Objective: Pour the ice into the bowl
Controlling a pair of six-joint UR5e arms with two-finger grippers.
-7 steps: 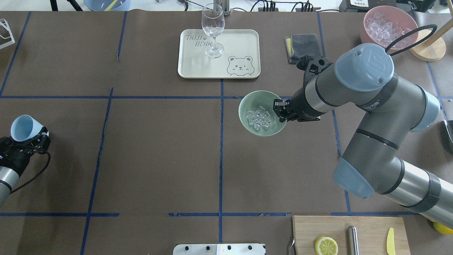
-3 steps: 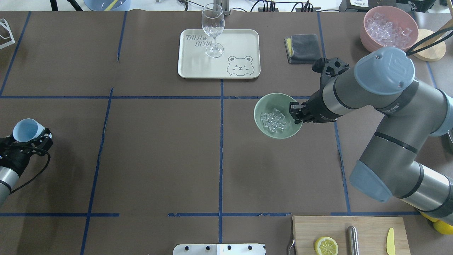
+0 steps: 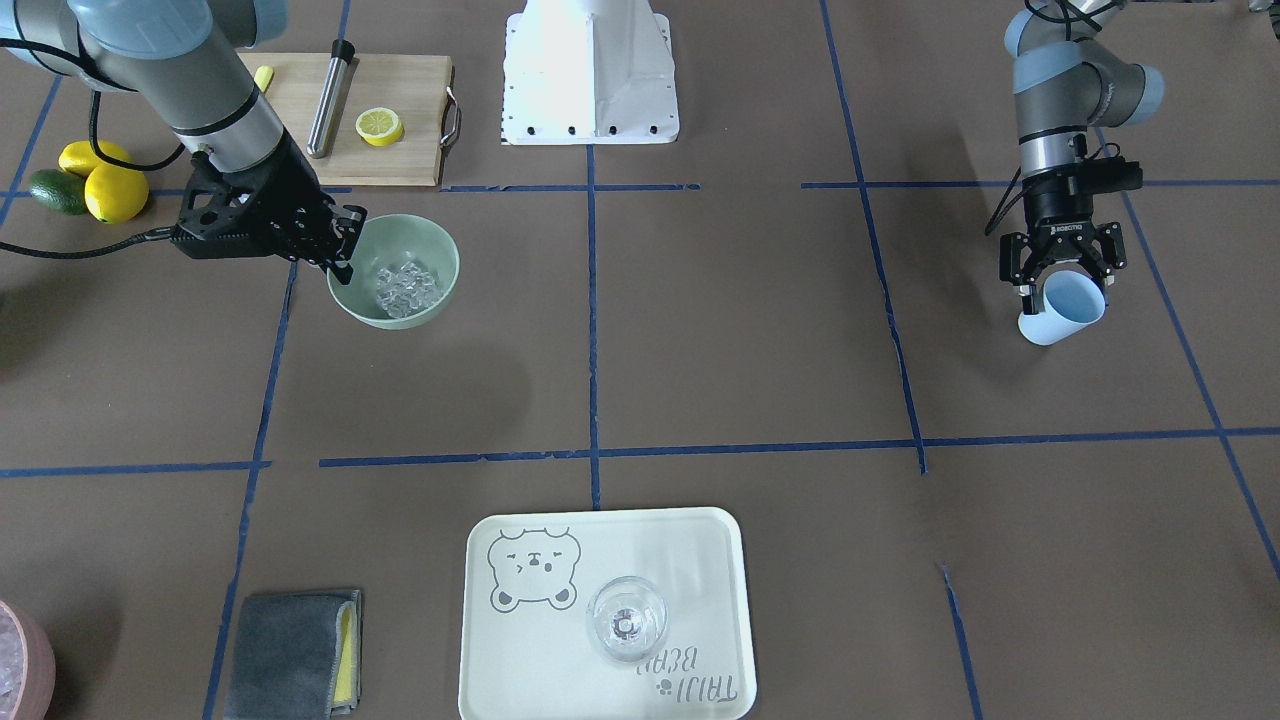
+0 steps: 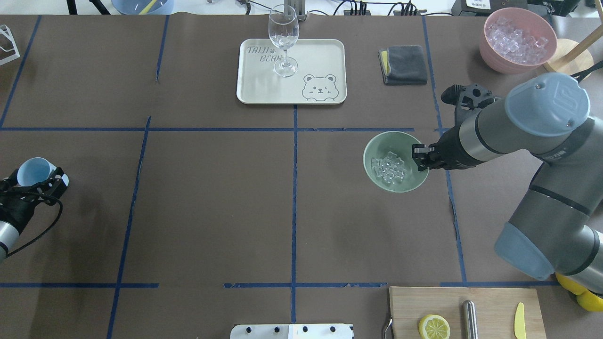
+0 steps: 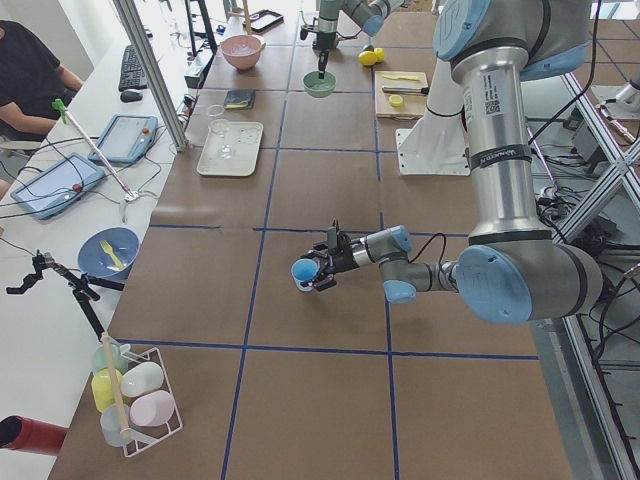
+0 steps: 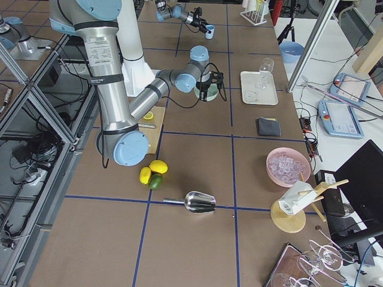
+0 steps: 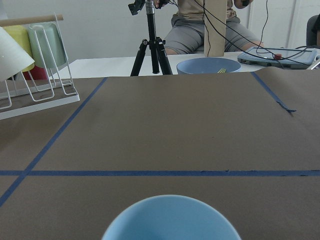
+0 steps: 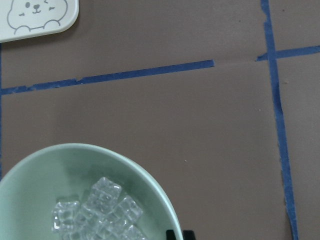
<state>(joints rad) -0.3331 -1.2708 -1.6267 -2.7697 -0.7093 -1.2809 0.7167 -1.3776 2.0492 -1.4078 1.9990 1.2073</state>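
Note:
The pale mint-green bowl (image 4: 384, 143) is right of the table's centre, with a handful of clear ice cubes (image 4: 388, 169) inside. My right gripper (image 4: 420, 157) is shut on the bowl's right rim. In the front-facing view the bowl (image 3: 425, 240), the ice (image 3: 405, 285) and the right gripper (image 3: 340, 250) show the same hold. The right wrist view shows the bowl's wall (image 8: 60, 170) and the ice (image 8: 100, 210). My left gripper (image 4: 35, 183), at the far left edge, is open around a light blue cup (image 4: 33, 170), which is tilted and looks empty (image 7: 170, 220).
A cream tray (image 4: 320, 56) with a wine glass (image 4: 283, 37) stands at the back centre. A grey cloth (image 4: 404, 63) and a pink container of ice (image 4: 518, 37) are at the back right. A cutting board (image 4: 490, 301) with a lemon half lies at the front right.
My right gripper has carried the bowl with the ice to the right and a little toward the robot. My left gripper with the cup has shifted slightly.

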